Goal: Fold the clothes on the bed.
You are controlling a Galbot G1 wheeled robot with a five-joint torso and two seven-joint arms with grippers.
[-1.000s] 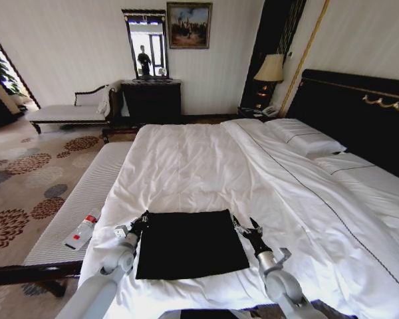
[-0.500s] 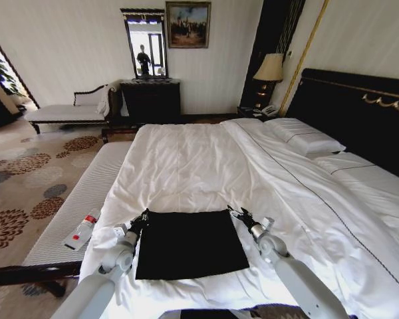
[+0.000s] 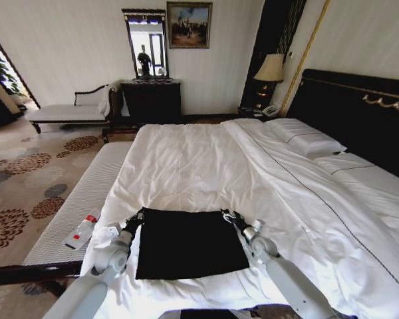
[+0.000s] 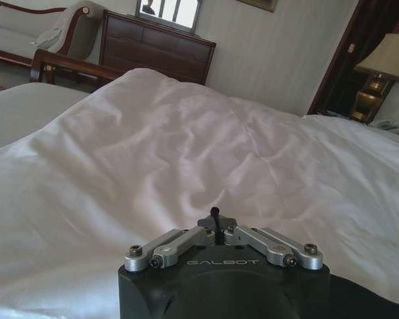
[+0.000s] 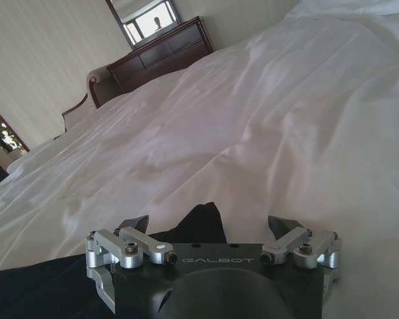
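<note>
Black T-shirt (image 3: 189, 242) is laid flat on bed (image 3: 186, 166); far corners are bracketed for pinching: left gripper (image 3: 134, 219) pinched closed, right gripper (image 3: 230, 217) spread w/ corner between.

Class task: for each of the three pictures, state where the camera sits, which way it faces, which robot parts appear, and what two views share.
Head view: high on the robot, facing down the bed; both arms flank the black T-shirt.
Left wrist view: behind the left end effector, low over the duvet, facing the dresser.
Right wrist view: behind the open right end effector, at a T-shirt corner.
Shared: dresser and mirror in both wrist views.
</note>
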